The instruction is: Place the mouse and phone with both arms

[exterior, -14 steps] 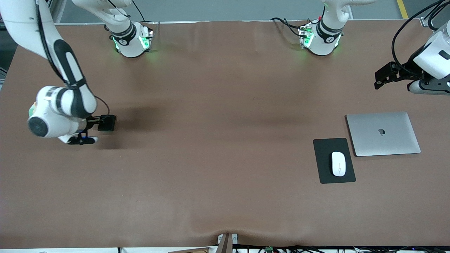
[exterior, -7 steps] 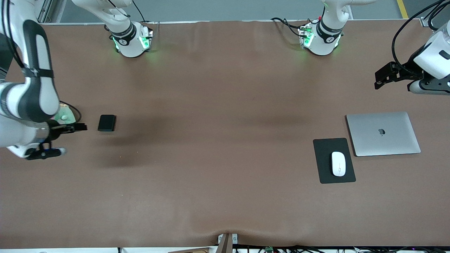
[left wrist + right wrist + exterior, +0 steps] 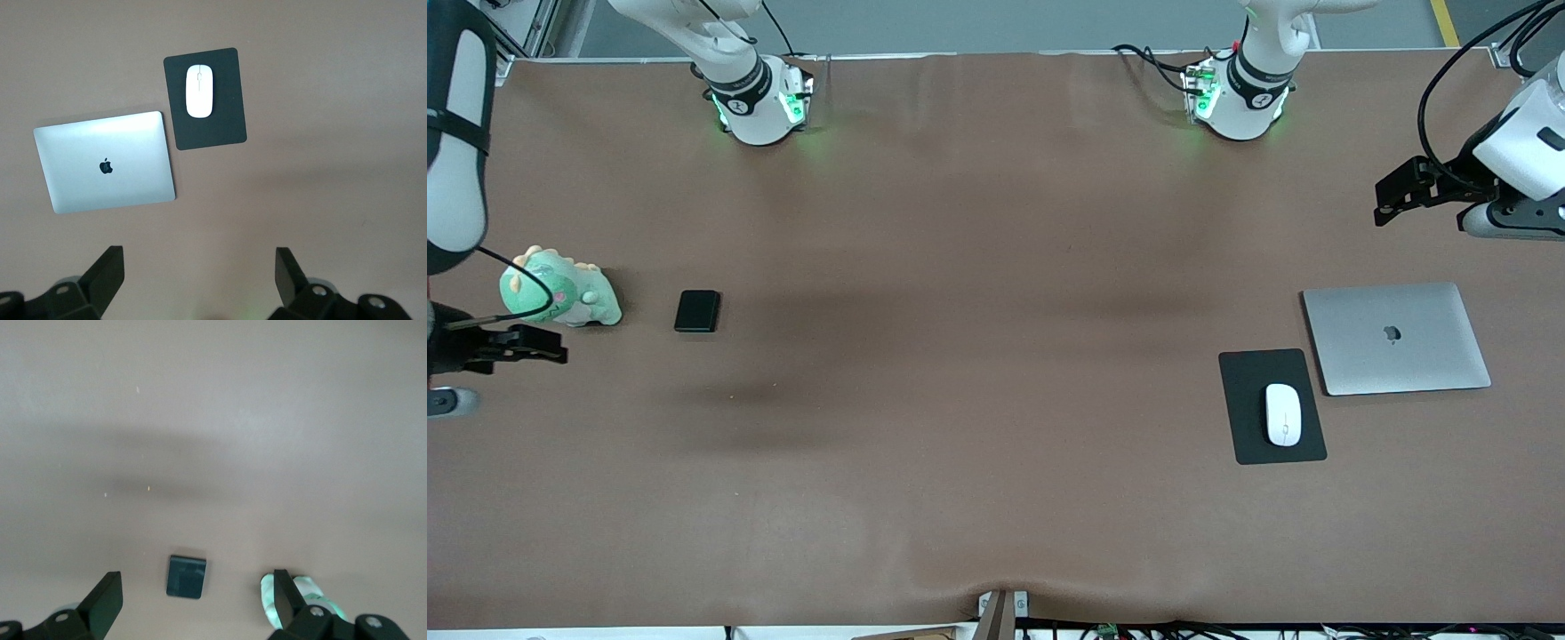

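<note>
— Brown worktop (image 3: 978, 267), then. Where do the mouse and the phone lie?

— My mouse (image 3: 1283, 414) lies on the black pad (image 3: 1249, 391) toward my left arm's end, with the closed silver laptop (image 3: 1396, 338) just beside the pad. My phone (image 3: 696, 311) lies flat toward my right arm's end, beside a green plush dinosaur (image 3: 560, 289).

— And your claws?

— My left claw (image 3: 200, 273) hangs over bare worktop, jaws spread and holding nothing. My right claw (image 3: 198, 597) is up over the worktop's edge near the dinosaur, jaws spread too, clear of the phone.
</note>
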You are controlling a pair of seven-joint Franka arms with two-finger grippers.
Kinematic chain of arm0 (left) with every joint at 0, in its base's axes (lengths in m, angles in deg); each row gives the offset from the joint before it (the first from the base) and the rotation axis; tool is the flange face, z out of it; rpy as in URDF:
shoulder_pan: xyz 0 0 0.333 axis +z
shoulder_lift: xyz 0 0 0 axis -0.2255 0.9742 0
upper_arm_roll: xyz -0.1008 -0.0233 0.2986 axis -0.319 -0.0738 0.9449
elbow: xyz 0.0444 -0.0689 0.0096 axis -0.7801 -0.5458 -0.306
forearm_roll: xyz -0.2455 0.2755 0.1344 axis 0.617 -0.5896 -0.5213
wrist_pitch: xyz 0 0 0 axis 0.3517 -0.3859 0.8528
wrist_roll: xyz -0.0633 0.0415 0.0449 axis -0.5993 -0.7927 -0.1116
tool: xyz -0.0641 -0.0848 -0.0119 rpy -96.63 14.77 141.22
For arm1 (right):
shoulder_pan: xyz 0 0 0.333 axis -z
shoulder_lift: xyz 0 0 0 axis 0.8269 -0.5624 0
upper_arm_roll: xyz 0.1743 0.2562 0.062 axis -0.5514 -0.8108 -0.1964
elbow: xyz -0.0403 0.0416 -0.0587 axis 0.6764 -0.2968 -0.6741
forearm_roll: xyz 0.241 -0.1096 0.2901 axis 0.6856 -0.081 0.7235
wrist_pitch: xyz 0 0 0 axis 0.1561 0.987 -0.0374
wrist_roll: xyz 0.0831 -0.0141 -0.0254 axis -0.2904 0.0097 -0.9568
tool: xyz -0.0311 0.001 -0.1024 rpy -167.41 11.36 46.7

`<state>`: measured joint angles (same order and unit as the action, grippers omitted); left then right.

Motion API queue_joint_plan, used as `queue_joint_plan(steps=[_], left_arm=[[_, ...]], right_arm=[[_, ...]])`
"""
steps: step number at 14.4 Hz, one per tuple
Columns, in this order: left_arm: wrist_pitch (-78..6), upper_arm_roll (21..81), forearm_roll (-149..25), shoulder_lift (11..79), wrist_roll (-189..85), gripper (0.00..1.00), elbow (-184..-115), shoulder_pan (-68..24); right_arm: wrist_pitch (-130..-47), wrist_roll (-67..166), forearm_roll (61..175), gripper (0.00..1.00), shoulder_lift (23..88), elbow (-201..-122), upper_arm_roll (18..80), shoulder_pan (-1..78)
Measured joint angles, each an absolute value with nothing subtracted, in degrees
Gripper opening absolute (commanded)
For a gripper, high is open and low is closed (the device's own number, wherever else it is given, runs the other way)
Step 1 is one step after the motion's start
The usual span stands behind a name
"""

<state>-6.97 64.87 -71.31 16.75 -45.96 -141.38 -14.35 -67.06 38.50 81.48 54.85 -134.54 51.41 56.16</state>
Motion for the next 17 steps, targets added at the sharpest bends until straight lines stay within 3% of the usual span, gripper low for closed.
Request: queue_joint_plan(steps=[4, 8, 17], left_arm=[[-7.0, 64.9, -71.3, 16.7, -46.0, 1.0, -141.4, -14.3], [-7.0, 65.0, -71.3, 16.8, -46.0, 1.0, -141.4, -14.3], [-7.0, 65.1, -71.3, 16.8, -46.0, 1.0, -141.4, -14.3]], right_arm=[[-63.6, 38.2, 81.5, 1.0, 56.3, -129.2, 51.1, 56.1], [-56.7, 38.2, 81.5, 1.0, 60.4, -129.2, 50.7, 55.3], [-60.4, 38.2, 79.6, 1.0, 77.7, -151.8, 50.7, 55.2]])
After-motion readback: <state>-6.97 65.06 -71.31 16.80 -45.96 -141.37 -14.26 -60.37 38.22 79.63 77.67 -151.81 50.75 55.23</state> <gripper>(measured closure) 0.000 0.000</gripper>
